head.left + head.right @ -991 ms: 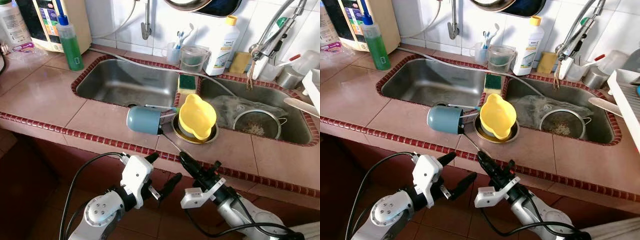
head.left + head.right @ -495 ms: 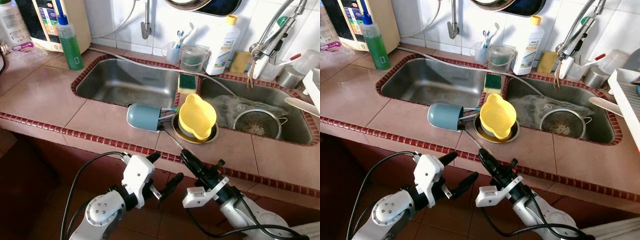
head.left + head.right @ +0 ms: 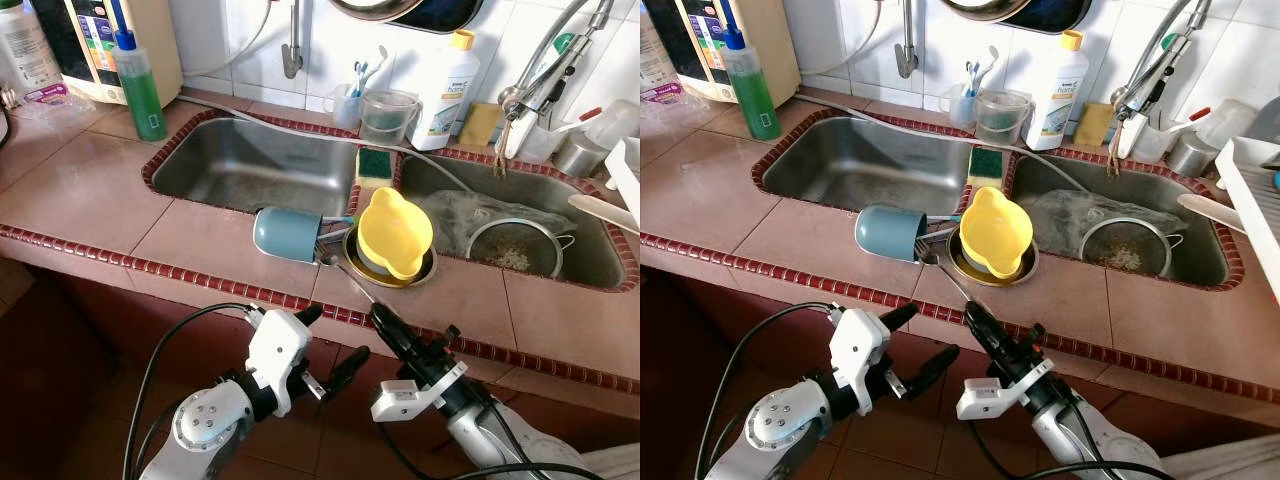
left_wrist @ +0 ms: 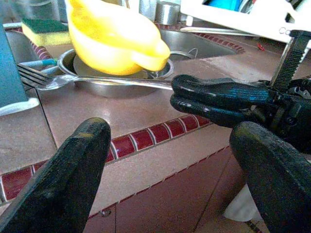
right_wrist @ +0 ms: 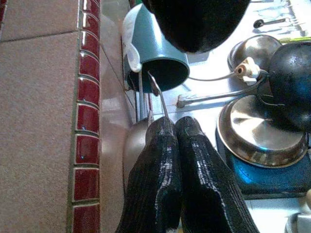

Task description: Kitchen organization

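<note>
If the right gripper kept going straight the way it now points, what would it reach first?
The right gripper, shut on a fork, points toward the tipped blue cup. The fork's tines would likely meet the cup's mouth first; depth is unclear.

A: head stereo pair looks forward and down from above the counter edge; both eyes share the double sink [image 3: 250, 165], tiled counter [image 3: 90, 190] and far wall; right eye sees more of the right side, incl. the white rack [image 3: 1255, 200].

B: wrist cams?

A: left wrist cam sits low, just off the counter's near edge, facing right and far along its fingers [image 4: 63, 189]; very close; it frames the fork [image 4: 92, 80], yellow cup [image 4: 112, 39] and the right gripper [image 4: 194, 94].

B: right one?

A: looks along its own fingers [image 5: 160, 165] toward the blue cup [image 5: 155, 60]; rolled sideways, close; shares fork and red tile trim [image 5: 87, 121] with the left wrist cam.
</note>
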Robot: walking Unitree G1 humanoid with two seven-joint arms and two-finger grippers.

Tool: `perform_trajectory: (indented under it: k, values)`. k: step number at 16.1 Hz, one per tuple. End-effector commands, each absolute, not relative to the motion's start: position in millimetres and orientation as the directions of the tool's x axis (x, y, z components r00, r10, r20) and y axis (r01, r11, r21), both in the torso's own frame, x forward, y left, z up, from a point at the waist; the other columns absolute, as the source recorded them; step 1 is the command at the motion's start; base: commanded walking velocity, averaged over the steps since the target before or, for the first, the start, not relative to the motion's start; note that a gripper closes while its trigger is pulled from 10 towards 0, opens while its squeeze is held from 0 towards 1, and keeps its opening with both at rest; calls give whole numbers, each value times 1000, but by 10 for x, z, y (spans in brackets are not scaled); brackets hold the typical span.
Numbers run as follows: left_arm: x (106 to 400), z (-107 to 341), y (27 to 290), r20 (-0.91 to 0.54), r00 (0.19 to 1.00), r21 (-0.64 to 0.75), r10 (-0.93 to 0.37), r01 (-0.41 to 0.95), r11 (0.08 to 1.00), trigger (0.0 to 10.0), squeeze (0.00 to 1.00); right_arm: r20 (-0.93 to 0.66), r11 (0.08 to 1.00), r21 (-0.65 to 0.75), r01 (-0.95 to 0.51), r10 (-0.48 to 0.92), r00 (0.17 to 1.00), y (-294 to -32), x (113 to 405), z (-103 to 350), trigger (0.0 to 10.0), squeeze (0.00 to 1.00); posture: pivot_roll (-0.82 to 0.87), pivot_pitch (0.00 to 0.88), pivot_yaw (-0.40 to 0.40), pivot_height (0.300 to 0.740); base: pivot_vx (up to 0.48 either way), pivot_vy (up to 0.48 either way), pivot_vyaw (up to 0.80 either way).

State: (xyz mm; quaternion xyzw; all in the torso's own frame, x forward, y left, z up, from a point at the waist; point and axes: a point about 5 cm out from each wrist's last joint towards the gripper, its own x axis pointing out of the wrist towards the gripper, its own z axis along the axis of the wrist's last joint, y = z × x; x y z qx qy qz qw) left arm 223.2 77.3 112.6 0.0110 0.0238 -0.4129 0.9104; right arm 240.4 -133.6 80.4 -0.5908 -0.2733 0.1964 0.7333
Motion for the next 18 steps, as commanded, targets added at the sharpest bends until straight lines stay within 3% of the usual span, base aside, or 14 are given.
perform_trajectory:
  k: [1, 18]
  values:
    - [2233, 1137, 749, -48, 646, 7, -762, 763, 646, 10000, 0, 182, 218, -974, 58, 608, 773, -1377, 2423, 880, 10000, 0, -103, 66, -46, 740, 0, 0, 0]
    - [2336, 1147, 891, -58, 668, 38, -742, 744, 667, 10000, 0, 187, 205, -975, 85, 551, 813, -1482, 2310, 986, 10000, 0, -130, 85, -38, 740, 0, 0, 0]
